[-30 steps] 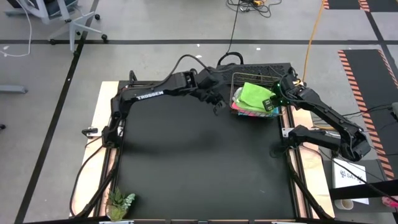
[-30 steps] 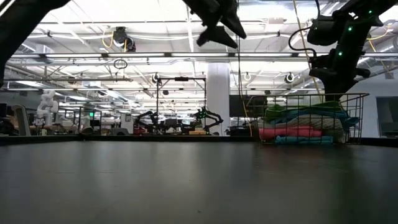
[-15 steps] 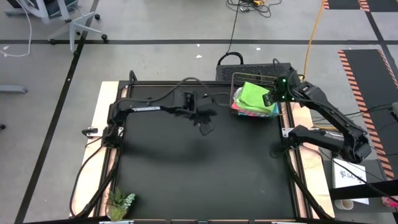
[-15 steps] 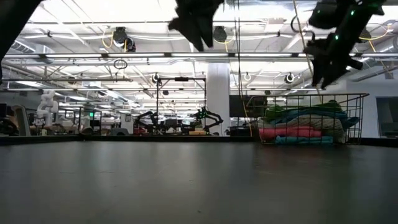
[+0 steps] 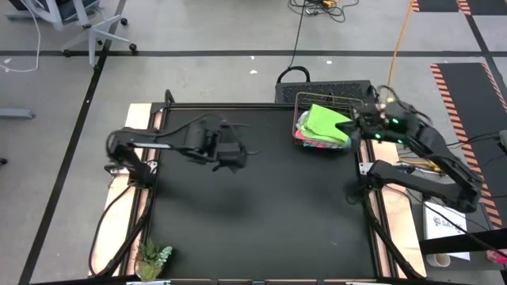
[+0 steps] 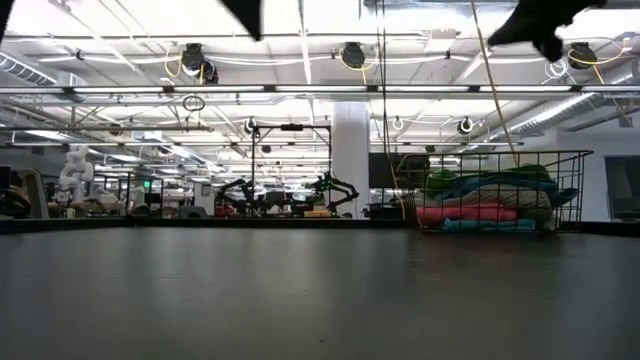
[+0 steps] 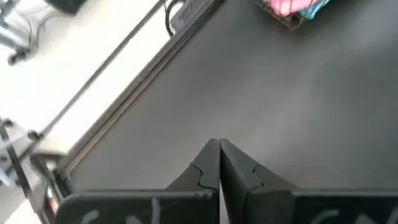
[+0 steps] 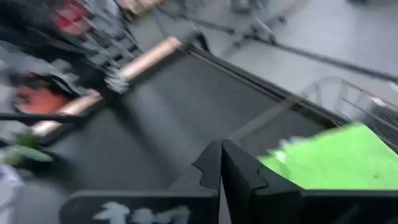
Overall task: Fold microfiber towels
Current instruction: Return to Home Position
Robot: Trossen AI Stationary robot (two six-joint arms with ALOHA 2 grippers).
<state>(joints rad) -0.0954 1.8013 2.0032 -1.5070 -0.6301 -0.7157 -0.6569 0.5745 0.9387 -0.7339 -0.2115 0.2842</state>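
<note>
Table [image 5: 261,214], black-topped, carries everything. Left gripper [image 7: 219,142] hangs over the table's left half, its fingers pressed together on nothing. Right gripper [image 8: 221,143] hangs above the right edge, just beside the gold wire basket [image 5: 299,99], its fingers likewise together and empty. The basket sits in the far right corner and holds the folded microfiber towels [image 6: 480,212], with the lime green towel [image 5: 323,120] on top. A small plant [image 5: 153,255] lies at the near left corner.
</note>
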